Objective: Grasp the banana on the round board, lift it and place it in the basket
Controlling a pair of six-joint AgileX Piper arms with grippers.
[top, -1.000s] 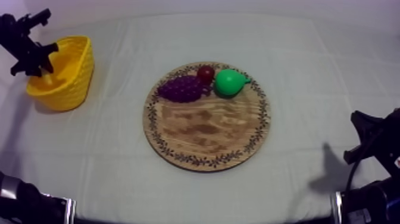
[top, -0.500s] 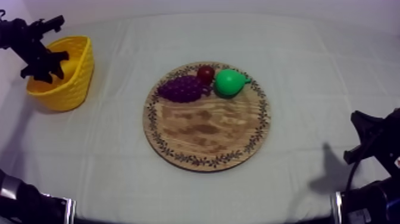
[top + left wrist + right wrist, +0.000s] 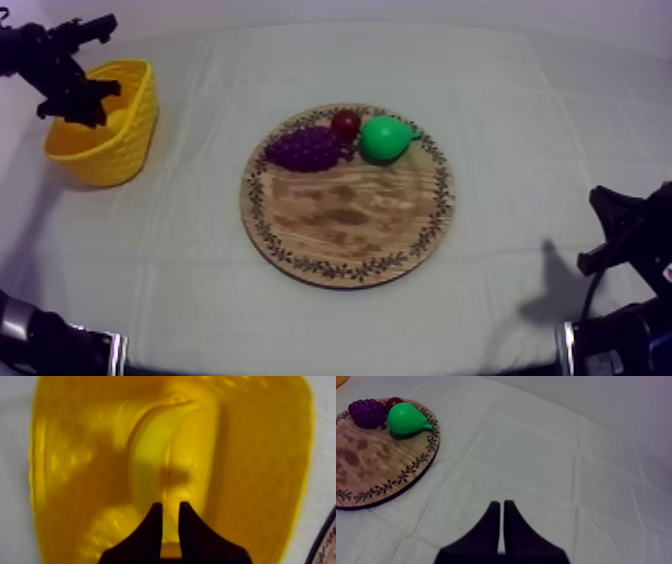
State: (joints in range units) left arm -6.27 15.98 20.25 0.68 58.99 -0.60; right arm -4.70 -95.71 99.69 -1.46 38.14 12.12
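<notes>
- The left claw (image 3: 170,518) hangs over the basket (image 3: 260,476), its fingers slightly apart and gripping nothing.
- The banana (image 3: 150,461) lies in the basket, right beneath that claw.
- The right claw (image 3: 502,510) is closed and empty above creased grey-white cloth (image 3: 546,451), well apart from the board (image 3: 366,476).

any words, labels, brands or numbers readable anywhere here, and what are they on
None. The wooden board bears only a leafy pattern round its rim, no letters. The yellow basket, the banana in it, the pear and the grapes are plain.
</notes>
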